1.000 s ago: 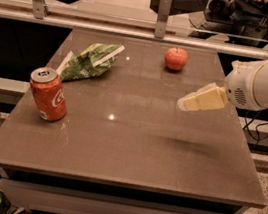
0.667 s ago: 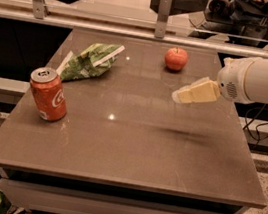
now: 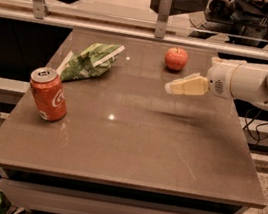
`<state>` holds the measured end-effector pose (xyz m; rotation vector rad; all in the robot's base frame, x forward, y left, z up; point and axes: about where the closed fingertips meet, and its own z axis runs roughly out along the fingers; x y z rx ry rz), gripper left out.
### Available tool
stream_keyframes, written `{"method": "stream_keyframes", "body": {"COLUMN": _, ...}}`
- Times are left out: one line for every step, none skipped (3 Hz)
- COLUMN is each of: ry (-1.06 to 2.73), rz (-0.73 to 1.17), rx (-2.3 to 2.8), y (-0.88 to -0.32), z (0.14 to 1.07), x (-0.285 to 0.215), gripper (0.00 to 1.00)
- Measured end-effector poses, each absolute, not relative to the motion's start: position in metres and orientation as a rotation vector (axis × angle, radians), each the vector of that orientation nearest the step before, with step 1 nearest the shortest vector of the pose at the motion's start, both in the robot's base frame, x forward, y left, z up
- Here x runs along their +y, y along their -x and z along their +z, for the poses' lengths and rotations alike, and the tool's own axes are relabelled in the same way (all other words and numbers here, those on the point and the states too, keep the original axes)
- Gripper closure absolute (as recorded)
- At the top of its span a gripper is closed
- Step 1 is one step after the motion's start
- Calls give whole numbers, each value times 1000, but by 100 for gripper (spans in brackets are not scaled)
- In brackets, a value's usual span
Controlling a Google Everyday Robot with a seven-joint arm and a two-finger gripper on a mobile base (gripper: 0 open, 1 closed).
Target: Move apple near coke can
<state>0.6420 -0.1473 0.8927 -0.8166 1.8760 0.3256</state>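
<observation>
Counter (image 3: 133,144): brown, flat, carrying three items. Robot arm (image 3: 259,83): white, entering from the right above the counter. Gripper (image 3: 169,88): cream, aloft, pointing left, near the apple's front-right and apart from it; whether the fingers are parted cannot be told. Snack bag (image 3: 88,61): green-and-white, rear left, print unreadable. Coke can (image 3: 49,94): red, silver top, upright at left edge; white script only partly legible. Apple (image 3: 176,58): red, rear centre, well apart from the can.
</observation>
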Motion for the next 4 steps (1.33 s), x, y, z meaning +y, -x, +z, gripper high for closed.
{"method": "stream_keyframes", "body": {"ry": 787, "rz": 348, "rx": 1847, "y": -662, "z": 886, "x": -147, "gripper": 0}}
{"method": "stream_keyframes", "body": {"ry": 763, "rz": 329, "rx": 1841, "y": -685, "z": 881, "x": -146, "gripper": 0}}
{"method": "stream_keyframes", "body": {"ry": 766, "rz": 298, "rx": 1842, "y": -711, "z": 880, "x": -142, "gripper": 0}}
{"method": "stream_keyframes", "body": {"ry": 790, "rz": 275, "rx": 1843, "y": -738, "z": 879, "x": -136, "gripper": 0}}
